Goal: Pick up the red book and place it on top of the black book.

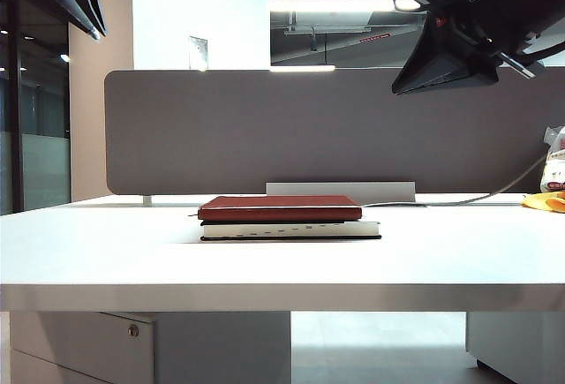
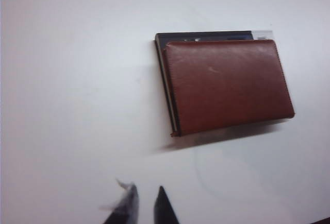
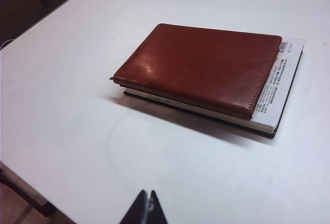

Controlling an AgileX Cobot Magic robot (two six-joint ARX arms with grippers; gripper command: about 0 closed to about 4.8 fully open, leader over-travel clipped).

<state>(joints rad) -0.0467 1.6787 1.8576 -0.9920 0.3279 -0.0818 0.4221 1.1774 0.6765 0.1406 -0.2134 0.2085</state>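
Observation:
The red book [image 1: 279, 207] lies flat on top of the black book [image 1: 291, 229] at the middle of the white table [image 1: 265, 265]. The left wrist view shows the red book [image 2: 227, 85] covering most of the black book [image 2: 206, 36], whose edge shows along one side. My left gripper [image 2: 145, 188] hangs high above the table, well away from the books; its tips stand a little apart with nothing between them. It shows at the upper left [image 1: 88, 22]. My right gripper [image 3: 148, 193] is shut and empty, raised at the upper right [image 1: 406, 84], looking down on the red book [image 3: 201, 67] and black book [image 3: 281, 90].
A grey partition [image 1: 335, 128] runs along the table's back edge. A cable [image 1: 459, 200], a yellow object [image 1: 546, 200] and a white bag [image 1: 556, 159] sit at the far right. A drawer unit [image 1: 79, 340] stands under the table.

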